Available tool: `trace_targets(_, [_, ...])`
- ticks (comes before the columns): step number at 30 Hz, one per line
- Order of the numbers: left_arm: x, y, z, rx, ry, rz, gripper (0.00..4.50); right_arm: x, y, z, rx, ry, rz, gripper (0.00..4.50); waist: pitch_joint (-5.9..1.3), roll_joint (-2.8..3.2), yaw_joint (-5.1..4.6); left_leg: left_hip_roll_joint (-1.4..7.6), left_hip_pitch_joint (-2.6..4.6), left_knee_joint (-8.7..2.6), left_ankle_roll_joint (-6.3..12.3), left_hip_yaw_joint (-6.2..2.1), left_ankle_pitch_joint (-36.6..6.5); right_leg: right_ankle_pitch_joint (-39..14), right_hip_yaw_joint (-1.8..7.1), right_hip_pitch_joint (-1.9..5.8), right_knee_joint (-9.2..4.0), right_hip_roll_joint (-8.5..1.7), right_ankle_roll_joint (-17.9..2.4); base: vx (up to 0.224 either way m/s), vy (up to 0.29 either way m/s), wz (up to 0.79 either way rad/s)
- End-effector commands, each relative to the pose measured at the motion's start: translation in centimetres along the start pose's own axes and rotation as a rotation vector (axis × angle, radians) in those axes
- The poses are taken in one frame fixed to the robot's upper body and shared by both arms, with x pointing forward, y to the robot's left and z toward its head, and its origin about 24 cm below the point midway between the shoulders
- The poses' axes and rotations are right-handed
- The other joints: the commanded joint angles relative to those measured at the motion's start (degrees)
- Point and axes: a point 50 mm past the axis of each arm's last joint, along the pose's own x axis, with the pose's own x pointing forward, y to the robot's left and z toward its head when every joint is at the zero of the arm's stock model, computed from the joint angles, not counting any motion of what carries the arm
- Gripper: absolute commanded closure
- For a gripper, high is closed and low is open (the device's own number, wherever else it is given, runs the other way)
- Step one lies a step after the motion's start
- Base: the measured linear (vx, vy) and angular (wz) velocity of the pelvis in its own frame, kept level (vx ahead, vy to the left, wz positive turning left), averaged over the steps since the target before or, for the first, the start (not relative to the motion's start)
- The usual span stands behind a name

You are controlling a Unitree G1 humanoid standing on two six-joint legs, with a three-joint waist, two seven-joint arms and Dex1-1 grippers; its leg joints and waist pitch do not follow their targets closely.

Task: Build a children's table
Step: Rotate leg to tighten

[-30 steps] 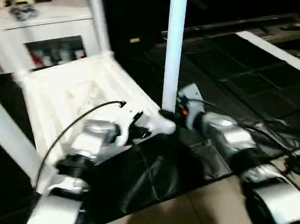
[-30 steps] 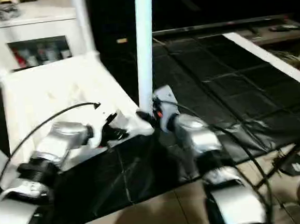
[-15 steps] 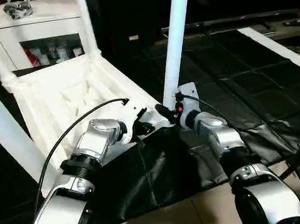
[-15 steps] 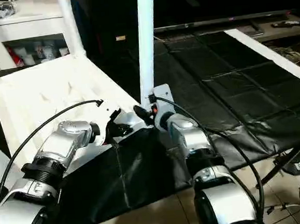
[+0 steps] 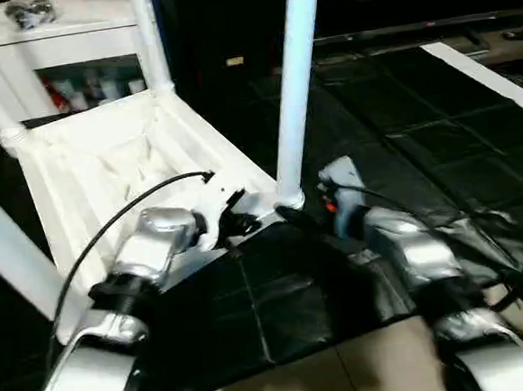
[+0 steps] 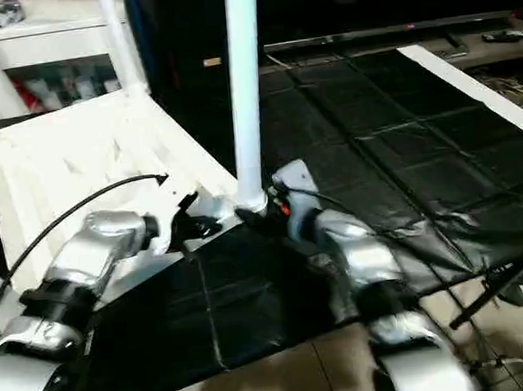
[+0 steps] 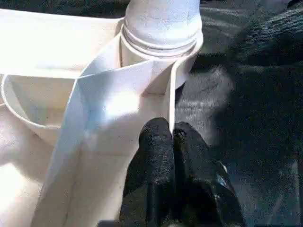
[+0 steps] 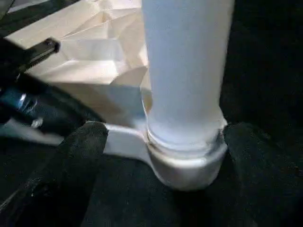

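Your upturned white plastic ribbed tabletop [image 5: 105, 162] lies on the black table mat [image 5: 401, 130], its long white tubular leg [image 5: 293, 75] upright in the near corner socket [image 8: 189, 165]. Left claw [image 7: 173, 137] clenched against a rib; right claw [image 8: 156, 137] spread around the leg, released. An unseated leg could topple.

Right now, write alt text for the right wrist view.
A long white tubular plastic leg stands upright in a round corner socket of the white plastic tabletop. The right gripper stands open, one black finger on each side of the socket, on a black mat.
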Motion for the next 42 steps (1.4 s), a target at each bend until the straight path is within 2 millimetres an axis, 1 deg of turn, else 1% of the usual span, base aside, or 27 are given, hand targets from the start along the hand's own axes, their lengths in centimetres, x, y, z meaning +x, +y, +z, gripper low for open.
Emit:
trace_targets(1, [-0.7, 0.2, 1.1, 0.052, -0.046, -0.015, 4.50, -0.3, 0.3, 0.4, -0.009, -0.018, 0.039, 0.27, -4.10, 0.47, 0.58, -0.25, -0.37, -3.41, 2.86, 0.98, -11.52, -16.30, 2.48, 4.32, -3.60, -2.49, -10.80, 0.000, 0.000, 0.00])
trace_targets(3, [-1.0, 0.0, 0.9, 0.079, -0.043, -0.055, 4.50, -0.7, 0.2, 0.5, -0.043, -0.061, 0.029, 0.27, -4.09, 0.52, 0.69, -0.19, -0.31, -3.46, 2.60, 0.95, -11.83, -16.81, 2.51, 4.23, -3.65, -2.59, -10.59, 0.000, 0.000, 0.00])
trace_targets(4, [-1.2, -0.2, 0.7, 0.093, -0.034, -0.083, 4.50, -0.9, 0.1, 0.3, -0.064, -0.046, 0.040, 0.27, -4.09, 0.37, 0.70, -0.16, -0.28, -3.47, 2.40, 0.99, -11.85, -16.99, 2.54, 4.14, -3.67, -2.64, -10.56, 0.000, 0.000, 0.00])
trace_targets(5, [-1.3, -0.3, 0.6, 0.101, -0.027, -0.101, 4.50, -1.0, 0.1, 0.1, -0.076, -0.029, 0.051, 0.27, -4.15, 0.48, 0.79, -0.11, -0.25, -3.50, 2.29, 0.90, -11.77, -16.88, 2.52, 4.18, -3.52, -2.69, -10.68, 0.000, 0.000, 0.00])
trace_targets(7, [-1.7, -0.9, 0.1, 0.169, -0.010, -0.194, 4.50, -1.4, -0.1, 0.3, -0.103, -0.039, 0.101, 0.27, -4.17, 0.28, 1.00, -0.06, -0.25, -3.44, 2.61, 1.01, -11.45, -15.82, 2.64, 4.18, -3.42, -2.66, -11.10, 0.000, 0.000, 0.00])
trace_targets(9, [-2.1, -1.3, -0.4, 0.193, 0.015, -0.259, 4.50, -1.7, 0.1, 0.6, -0.103, -0.048, 0.171, 0.27, -4.06, 0.36, 1.21, 0.01, -0.20, -3.45, 2.98, 1.07, -11.50, -15.23, 2.65, 4.16, -3.24, -2.51, -11.51, 0.000, 0.000, 0.00])
trace_targets(10, [-2.3, -1.5, -0.6, 0.203, 0.033, -0.289, 4.50, -1.9, 0.1, 0.7, -0.111, -0.048, 0.206, 0.27, -4.07, 0.52, 1.60, 0.23, -0.07, -3.46, 3.17, 1.10, -11.73, -15.18, 2.68, 4.08, -3.12, -2.55, -11.71, 0.000, 0.000, 0.00])
trace_targets(11, [-2.3, -1.6, -0.8, 0.209, 0.045, -0.305, 4.50, -2.0, 0.2, 0.8, -0.118, -0.049, 0.226, 0.27, -3.98, 0.54, 1.74, 0.24, -0.03, -3.47, 3.20, 1.20, -11.73, -15.40, 2.70, 3.98, -3.23, -2.50, -11.65, 0.000, 0.000, 0.00])
trace_targets(12, [-2.4, -1.7, -1.0, 0.220, 0.061, -0.322, 4.50, -2.1, 0.2, 0.9, -0.126, -0.042, 0.254, 0.27, -4.02, 0.68, 2.28, 0.35, 0.40, -3.41, 3.00, 1.32, -12.13, -15.49, 2.74, 3.72, -3.25, -2.54, -11.86, 0.000, 0.000, 0.00])
trace_targets(13, [-2.6, -1.8, -1.2, 0.246, 0.079, -0.347, 4.50, -2.2, 0.3, 0.9, -0.136, -0.031, 0.290, 0.27, -4.09, 0.48, 2.61, 0.41, 0.48, -3.43, 2.94, 1.38, -12.35, -15.19, 2.72, 3.74, -3.03, -2.48, -12.15, 0.000, 0.000, 0.00])
trace_targets(15, [-2.8, -2.2, -1.6, 0.302, 0.115, -0.409, 4.50, -2.5, 0.4, 1.0, -0.150, -0.005, 0.382, 0.27, -4.07, 0.48, 2.95, 0.53, 0.41, -3.50, 2.79, 1.33, -12.24, -14.98, 2.75, 3.78, -2.95, -2.57, -12.17, 0.000, 0.000, 0.00])
trace_targets(16, [-2.9, -2.4, -1.7, 0.322, 0.127, -0.434, 4.50, -2.6, 0.5, 1.0, -0.152, 0.005, 0.422, 0.27, -4.12, 0.56, 3.38, 0.60, 0.59, -3.44, 2.74, 1.39, -12.83, -14.53, 2.81, 3.59, -2.83, -2.57, -12.45, 0.000, 0.000, 0.00])
trace_targets(18, [-3.1, -2.7, -1.8, 0.341, 0.144, -0.482, 4.50, -2.7, 0.8, 0.9, -0.156, 0.036, 0.505, 0.27, -4.08, 0.37, 3.49, 0.60, 0.54, -3.47, 2.54, 1.44, -13.51, -14.83, 2.87, 3.64, -2.70, -2.51, -12.56, 0.000, 0.000, 0.00])
trace_targets(19, [-3.1, -2.9, -1.8, 0.349, 0.152, -0.504, 4.50, -2.7, 0.9, 0.8, -0.156, 0.057, 0.541, 0.43, -3.96, 0.31, 3.57, 0.60, 0.47, -3.54, 2.42, 1.50, -13.55, -15.44, 2.98, 3.62, -2.73, -2.50, -12.26, 0.000, 0.000, 0.00])
trace_targets(20, [-3.1, -3.0, -1.8, 0.357, 0.159, -0.520, 4.50, -2.7, 1.0, 0.7, -0.154, 0.074, 0.568, 0.43, -4.01, 0.29, 3.67, 0.59, 0.58, -3.51, 2.35, 1.52, -13.64, -15.72, 3.03, 3.59, -2.74, -2.57, -12.22, 0.000, 0.000, 0.00])
trace_targets(21, [-3.2, -3.0, -1.8, 0.359, 0.160, -0.523, 4.50, -2.7, 1.0, 0.7, -0.154, 0.076, 0.572, 0.60, -3.99, 0.12, 3.77, 0.60, 0.64, -3.50, 2.30, 1.62, -13.51, -16.19, 3.15, 3.53, -2.78, -2.57, -12.09, 0.000, 0.000, 0.00])
trace_targets(22, [-3.1, -3.2, -1.8, 0.374, 0.169, -0.546, 4.50, -2.6, 1.2, 0.6, -0.154, 0.094, 0.603, 0.63, -3.97, 0.01, 3.90, 0.62, 0.62, -3.52, 2.20, 1.71, -13.37, -16.77, 3.31, 3.48, -2.80, -2.61, -11.87, 0.000, 0.000, 0.00])
trace_targets(25, [-3.1, -3.5, -1.8, 0.397, 0.184, -0.580, 4.50, -2.6, 1.3, 0.5, -0.147, 0.114, 0.649, 0.89, -4.08, -0.01, 4.24, 0.63, 0.62, -3.47, 2.17, 1.77, -12.87, -16.93, 3.54, 3.38, -2.69, -2.60, -11.62, 0.000, 0.000, 0.00])
trace_targets(28, [-3.0, -3.5, -1.7, 0.416, 0.198, -0.594, 4.50, -2.5, 1.3, 0.4, -0.161, 0.146, 0.692, 1.13, -4.15, -0.15, 4.29, 0.48, 0.36, -3.39, 2.20, 1.75, -12.33, -16.77, 3.56, 3.56, -2.52, -2.60, -11.53, 0.000, 0.000, 0.00])
trace_targets(30, [-3.0, -3.5, -1.7, 0.418, 0.198, -0.595, 4.50, -2.5, 1.3, 0.4, -0.162, 0.158, 0.706, 1.13, -4.09, -0.09, 4.30, 0.44, 0.38, -3.34, 2.23, 1.78, -12.60, -17.49, 3.58, 3.47, -2.65, -2.59, -11.13, 0.000, 0.000, 0.00])
trace_targets(32, [-2.9, -3.5, -1.6, 0.419, 0.197, -0.595, 4.50, -2.5, 1.4, 0.3, -0.159, 0.166, 0.718, 1.43, -4.16, -0.24, 4.41, 0.46, 0.40, -3.32, 2.31, 1.79, -11.96, -17.25, 3.62, 3.51, -2.62, -2.62, -10.95, 0.000, 0.000, 0.00])
trace_targets(35, [-2.8, -3.6, -1.5, 0.421, 0.197, -0.598, 4.50, -2.5, 1.5, 0.2, -0.148, 0.171, 0.736, 1.65, -4.21, -0.28, 4.46, 0.41, 0.19, -3.26, 2.42, 1.75, -11.12, -16.94, 3.58, 3.63, -2.50, -2.62, -10.88, 0.000, 0.000, 0.00])
trace_targets(36, [-2.8, -3.6, -1.5, 0.421, 0.197, -0.600, 4.50, -2.5, 1.6, 0.2, -0.145, 0.173, 0.744, 1.65, -4.22, -0.29, 4.46, 0.40, 0.21, -3.25, 2.44, 1.76, -11.13, -17.19, 3.56, 3.61, -2.53, -2.60, -10.77, 0.000, 0.000, 0.00])
trace_targets(38, [-2.8, -3.6, -1.6, 0.421, 0.197, -0.602, 4.50, -2.5, 1.6, 0.2, -0.139, 0.175, 0.757, 1.93, -4.25, -0.27, 4.48, 0.43, 0.27, -3.25, 2.41, 1.74, -11.12, -17.43, 3.55, 3.59, -2.56, -2.61, -10.69, 0.000, 0.000, 0.00])
trace_targets(40, [-2.8, -3.6, -1.6, 0.421, 0.198, -0.603, 4.50, -2.5, 1.6, 0.1, -0.135, 0.177, 0.763, 1.99, -4.28, -0.29, 4.47, 0.43, 0.27, -3.23, 2.42, 1.74, -10.88, -16.95, 3.55, 3.57, -2.48, -2.57, -10.88, 0.000, 0.000, 0.00])
trace_targets(41, [-2.8, -3.6, -1.6, 0.421, 0.198, -0.603, 4.50, -2.5, 1.6, 0.1, -0.135, 0.177, 0.763, 2.17, -4.29, -0.28, 4.46, 0.42, 0.20, -3.22, 2.45, 1.74, -10.68, -16.49, 3.55, 3.60, -2.40, -2.56, -11.05, 0.000, 0.000, 0.00])
trace_targets(42, [-2.8, -3.7, -1.6, 0.421, 0.198, -0.604, 4.50, -2.5, 1.6, 0.1, -0.131, 0.179, 0.771, 2.24, -4.34, -0.24, 4.45, 0.42, 0.22, -3.18, 2.50, 1.74, -10.53, -15.99, 3.53, 3.60, -2.33, -2.52, -11.25, 0.000, 0.000, 0.00])
